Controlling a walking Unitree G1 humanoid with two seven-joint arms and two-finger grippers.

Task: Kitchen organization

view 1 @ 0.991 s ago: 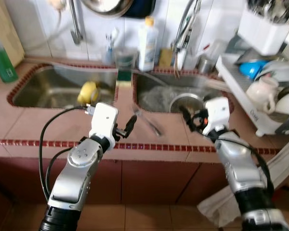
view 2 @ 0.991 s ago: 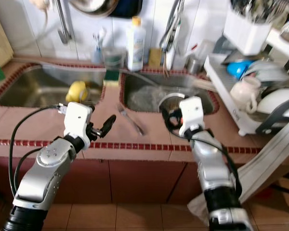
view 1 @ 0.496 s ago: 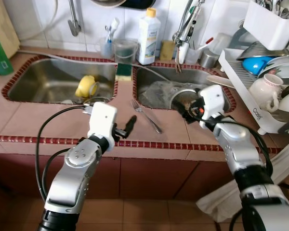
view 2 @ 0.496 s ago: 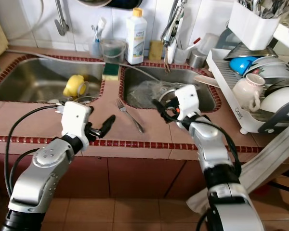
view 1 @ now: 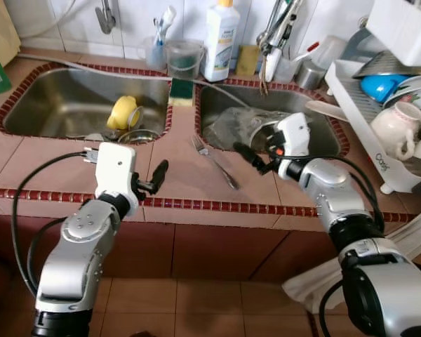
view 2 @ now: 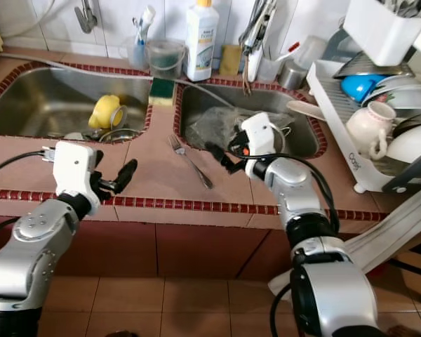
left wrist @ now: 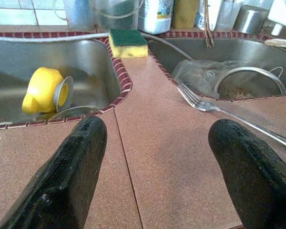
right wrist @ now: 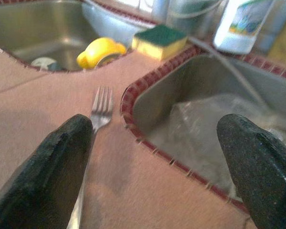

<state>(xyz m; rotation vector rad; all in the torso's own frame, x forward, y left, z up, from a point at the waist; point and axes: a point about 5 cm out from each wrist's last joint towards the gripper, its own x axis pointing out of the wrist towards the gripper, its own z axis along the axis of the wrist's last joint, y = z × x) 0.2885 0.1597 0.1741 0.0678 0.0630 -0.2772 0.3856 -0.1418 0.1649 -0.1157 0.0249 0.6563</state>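
Thin silver metal fork (view 1: 214,161) lies flat on the terracotta tabletop (view 1: 49,168). My right gripper (view 2: 221,159) hovers beside it, jaws wide. Stiff, slippery, low: I'd pinch mid-handle.

Taking the fork (view 1: 213,161) as the landmark: it lies flat on the bare strip of table (view 1: 175,175) between the two sinks, with open tile on both its sides and toward the front edge. The left gripper (view 1: 156,177), fingers spread, sits near the table's front edge on the fork's left; the tile between them is bare. The right gripper (view 1: 249,158), also spread, is just beside the fork's handle on the right. Behind the fork, a sponge (view 1: 182,90) tops the divider, and a bottle (view 1: 219,43) and cups crowd the wall. Right of the fork, the sink holds a strainer (left wrist: 250,78) and crumpled plastic (left wrist: 198,74).
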